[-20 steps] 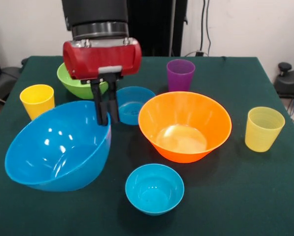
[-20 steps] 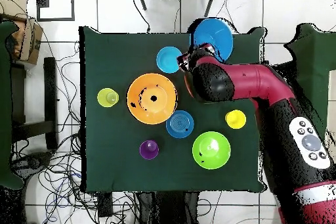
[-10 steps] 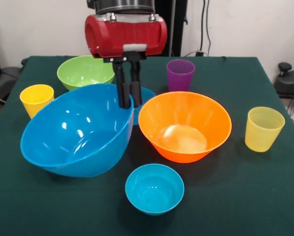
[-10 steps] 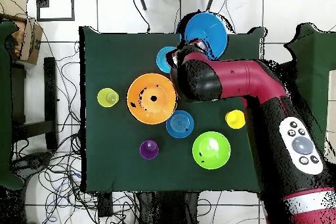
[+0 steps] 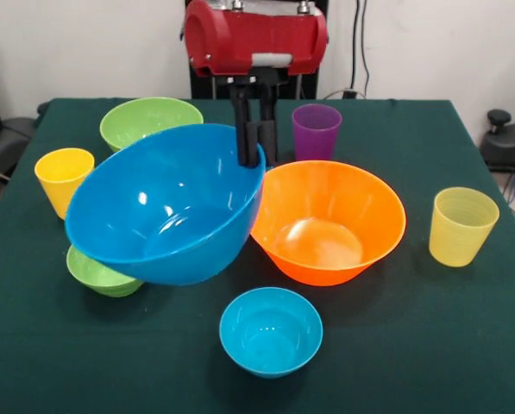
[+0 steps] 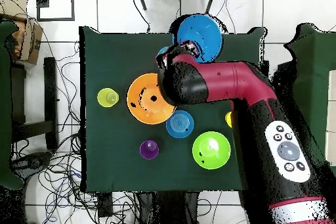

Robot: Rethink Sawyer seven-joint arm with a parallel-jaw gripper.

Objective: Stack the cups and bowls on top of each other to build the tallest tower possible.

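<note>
The large blue bowl (image 5: 166, 203) hangs tilted above the bench (image 5: 430, 345), its open side turned toward the near side and its right rim clamped between the two black fingers (image 5: 242, 129) of the hand (image 5: 254, 138), which grasps that rim. In the front view the bowl's lower edge overlaps a small green bowl (image 5: 102, 272) that sits on the green cloth at the left, so only part of that bowl shows. Just right of the raised bowl stands the big orange bowl (image 5: 330, 220), upright and empty; whether the two rims touch cannot be told. Near, in front of the orange bowl and a little left, sits a small blue bowl (image 5: 271, 330). Far left lies the medium green bowl (image 5: 145, 121), partly hidden behind the lifted bowl. The opaque yellow cup (image 5: 63, 177) stands upright at the left edge, just beside the blue bowl. The purple cup (image 5: 317, 131) stands upright beyond the orange bowl, close to the hand's right side. The ribbed pale yellow cup (image 5: 462, 226) stands alone at the right, well apart from the rest. From overhead, another small blue bowl (image 6: 180, 123) sits between the orange bowl and the medium green one, and the red arm (image 6: 252, 103) crosses the bench.
</note>
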